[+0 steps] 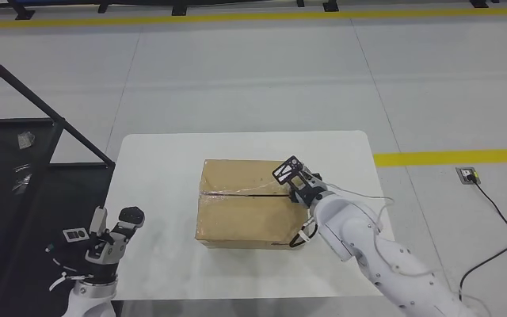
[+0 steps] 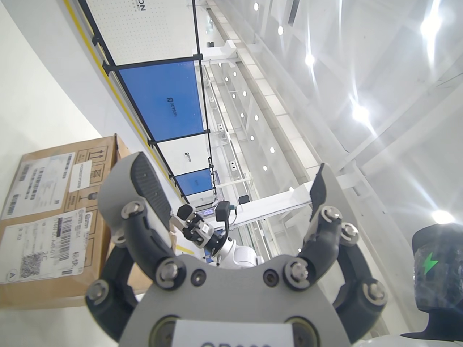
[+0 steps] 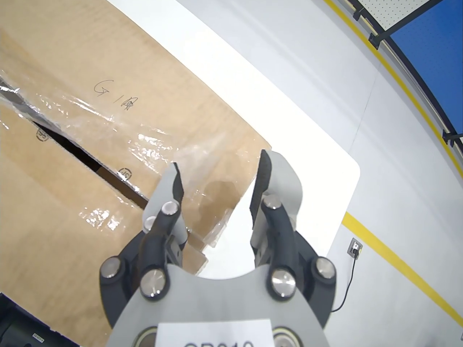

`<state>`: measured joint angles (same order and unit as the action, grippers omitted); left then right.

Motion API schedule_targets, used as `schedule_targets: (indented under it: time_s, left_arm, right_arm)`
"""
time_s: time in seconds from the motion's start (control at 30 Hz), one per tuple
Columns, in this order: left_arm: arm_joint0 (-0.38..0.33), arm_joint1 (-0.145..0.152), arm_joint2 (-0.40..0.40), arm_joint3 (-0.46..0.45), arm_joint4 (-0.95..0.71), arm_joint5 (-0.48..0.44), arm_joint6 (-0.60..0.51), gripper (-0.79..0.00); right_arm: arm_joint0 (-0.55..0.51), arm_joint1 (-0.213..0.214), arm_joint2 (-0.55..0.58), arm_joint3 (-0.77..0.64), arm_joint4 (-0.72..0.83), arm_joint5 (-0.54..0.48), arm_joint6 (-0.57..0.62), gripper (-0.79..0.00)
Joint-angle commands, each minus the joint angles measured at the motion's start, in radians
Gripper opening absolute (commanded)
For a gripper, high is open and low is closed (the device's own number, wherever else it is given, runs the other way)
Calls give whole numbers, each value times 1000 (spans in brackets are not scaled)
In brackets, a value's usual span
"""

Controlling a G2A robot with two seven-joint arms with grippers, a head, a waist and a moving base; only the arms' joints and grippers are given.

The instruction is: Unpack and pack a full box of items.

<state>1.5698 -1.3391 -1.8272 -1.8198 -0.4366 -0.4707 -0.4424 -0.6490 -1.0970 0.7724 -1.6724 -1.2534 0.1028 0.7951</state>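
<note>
At centre of the surface (image 1: 158, 174) sits a cardboard box (image 1: 242, 202), stiff, probably heavy, its clear tape (image 3: 108, 117) loose. Right end effector (image 3: 220, 175), spread apart, hovers at the box's 3 o'clock end, where the flap edge seems grippable. Left end effector (image 2: 231, 178), also apart, hangs at 8 o'clock.

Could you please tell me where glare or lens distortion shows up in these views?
Left wrist view: ceiling lights flare into long streaks, and the wall panels bend. Right wrist view: clear tape on the box glints, and the table edge bows. Top view: even light, no glare.
</note>
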Motion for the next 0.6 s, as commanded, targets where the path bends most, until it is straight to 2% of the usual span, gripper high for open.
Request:
schedule_targets:
  time_s: [0.0, 0.37, 0.43, 0.5, 0.57]
  left_arm:
    - [0, 1, 0, 0, -2, 0, 1, 0]
    - [-5, 5, 6, 7, 3, -1, 5, 0]
    - [-5, 6, 7, 7, 4, -2, 5, 0]
    - [-4, 7, 8, 8, 4, -2, 5, 0]
    - [-4, 7, 10, 8, 5, -4, 6, 0]
  right_arm:
    - [-4, -3, 5, 1, -1, -4, -2, -465]
    - [-41, -19, 47, 1, 9, -14, -11, -483]
    - [-45, -23, 55, 2, 21, -13, -11, -551]
    - [-49, -26, 63, 5, 29, -10, -17, -785]
    - [-51, -30, 70, 7, 35, -9, -19, -785]
